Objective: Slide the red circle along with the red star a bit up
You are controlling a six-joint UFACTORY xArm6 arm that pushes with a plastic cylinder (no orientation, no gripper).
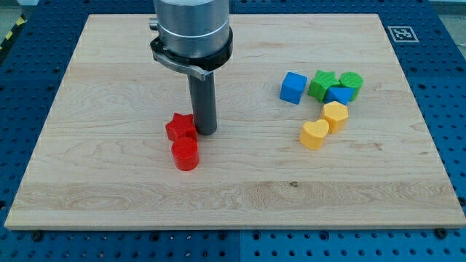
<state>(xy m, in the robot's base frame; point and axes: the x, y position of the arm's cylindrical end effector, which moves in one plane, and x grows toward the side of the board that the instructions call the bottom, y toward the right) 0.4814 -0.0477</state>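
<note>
While the rod stands upright on the wooden board (109,182), my tip (204,132) rests just at the right of the red star (180,126), touching or nearly touching it. It is a bare rod with no jaws, holding nothing. Just below the star, touching it, sits the red circle (186,154). Well apart at the view's right lie a blue cube (293,87), a green star (322,84), a green cylinder (351,82), a second blue block (338,94), a yellow hexagon (335,116) and a yellow heart (314,135).
</note>
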